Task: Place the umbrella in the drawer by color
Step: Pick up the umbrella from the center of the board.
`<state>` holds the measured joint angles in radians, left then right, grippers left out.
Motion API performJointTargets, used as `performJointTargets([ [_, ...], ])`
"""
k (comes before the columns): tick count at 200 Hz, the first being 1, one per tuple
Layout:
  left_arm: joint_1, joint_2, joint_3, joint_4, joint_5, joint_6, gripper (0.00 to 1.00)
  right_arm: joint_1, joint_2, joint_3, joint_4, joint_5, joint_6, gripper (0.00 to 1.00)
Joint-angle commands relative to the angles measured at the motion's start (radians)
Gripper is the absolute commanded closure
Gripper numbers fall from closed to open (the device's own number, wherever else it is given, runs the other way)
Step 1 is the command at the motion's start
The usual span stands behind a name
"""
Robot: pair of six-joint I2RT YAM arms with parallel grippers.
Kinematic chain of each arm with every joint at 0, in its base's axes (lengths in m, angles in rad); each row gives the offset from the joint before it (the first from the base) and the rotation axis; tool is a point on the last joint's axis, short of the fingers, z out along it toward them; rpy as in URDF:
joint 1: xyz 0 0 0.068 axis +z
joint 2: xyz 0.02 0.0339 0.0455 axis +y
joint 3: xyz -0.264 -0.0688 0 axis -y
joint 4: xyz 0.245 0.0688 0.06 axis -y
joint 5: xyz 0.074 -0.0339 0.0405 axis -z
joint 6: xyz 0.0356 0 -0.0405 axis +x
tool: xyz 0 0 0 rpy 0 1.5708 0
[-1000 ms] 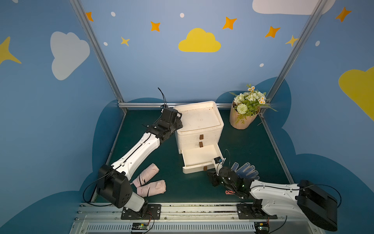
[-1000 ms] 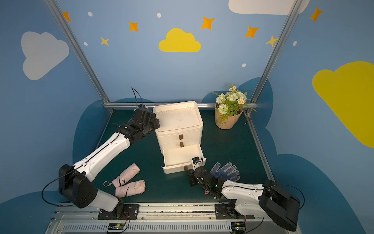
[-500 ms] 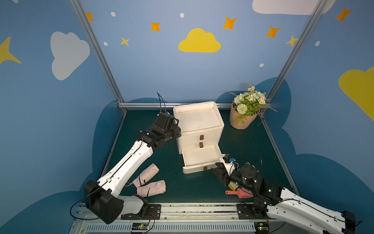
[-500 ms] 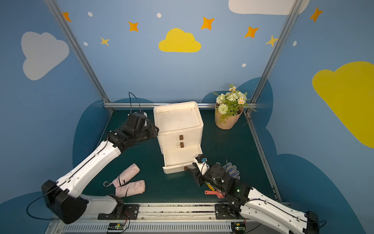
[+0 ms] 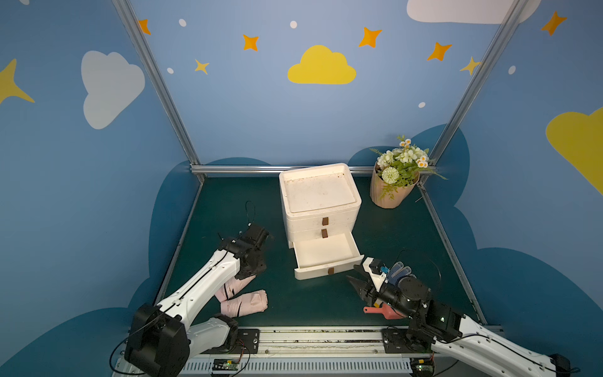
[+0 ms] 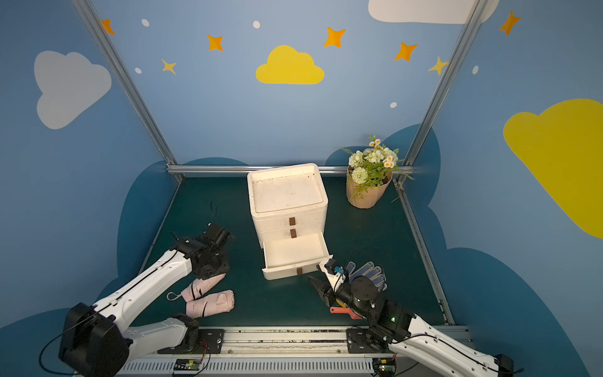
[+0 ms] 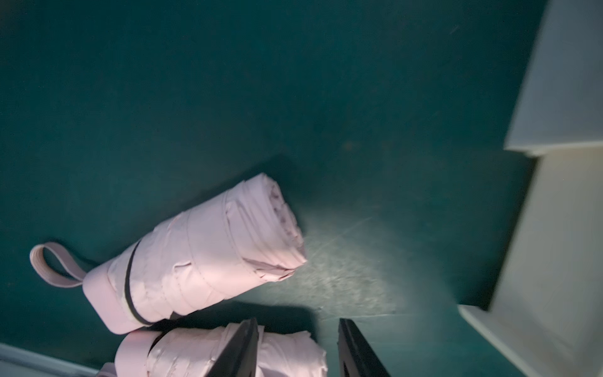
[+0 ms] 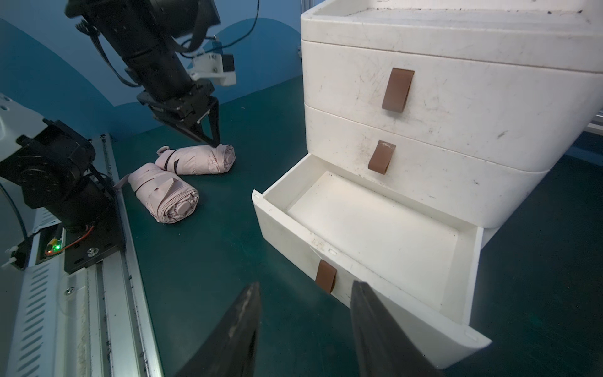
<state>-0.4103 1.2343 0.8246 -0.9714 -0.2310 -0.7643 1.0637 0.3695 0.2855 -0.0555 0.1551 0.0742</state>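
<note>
Two folded pink umbrellas lie side by side on the green mat, the front one (image 5: 244, 305) level and the back one (image 5: 233, 289) slanted, with a wrist loop (image 7: 49, 264). My left gripper (image 7: 297, 323) hangs open over their right ends. In the left wrist view its jaws frame the front umbrella's (image 7: 195, 355) end, and I cannot tell whether they touch it. The white cabinet's (image 5: 319, 196) bottom drawer (image 5: 326, 272) stands pulled out and empty. My right gripper (image 8: 305, 284) is open and empty, just in front of that drawer's brown handle (image 8: 325, 275).
A blue dotted glove (image 5: 399, 272) and a red plastic tool (image 5: 380, 311) lie under my right arm. A flower pot (image 5: 391, 192) stands at the back right. The metal rail (image 5: 326, 333) runs along the front edge, close to the umbrellas.
My left arm has swung from the cabinet's left side forward and down to the umbrellas. My right arm has lifted off the mat. Both grippers' jaws have opened wider.
</note>
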Motion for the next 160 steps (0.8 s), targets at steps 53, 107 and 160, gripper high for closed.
performJointTargets([
  [53, -0.027, 0.313, 0.099, -0.016, -0.156, 0.015, 0.5, -0.005, -0.021, -0.023, 0.044, -0.002, 0.017, 0.5],
  [107, -0.101, 0.363, 0.175, -0.076, -0.251, 0.013, 0.48, -0.008, 0.008, -0.028, 0.057, 0.022, 0.033, 0.5],
  [160, -0.081, 0.46, 0.208, -0.063, -0.347, 0.008, 0.45, -0.01, 0.036, -0.029, 0.071, 0.014, 0.043, 0.49],
])
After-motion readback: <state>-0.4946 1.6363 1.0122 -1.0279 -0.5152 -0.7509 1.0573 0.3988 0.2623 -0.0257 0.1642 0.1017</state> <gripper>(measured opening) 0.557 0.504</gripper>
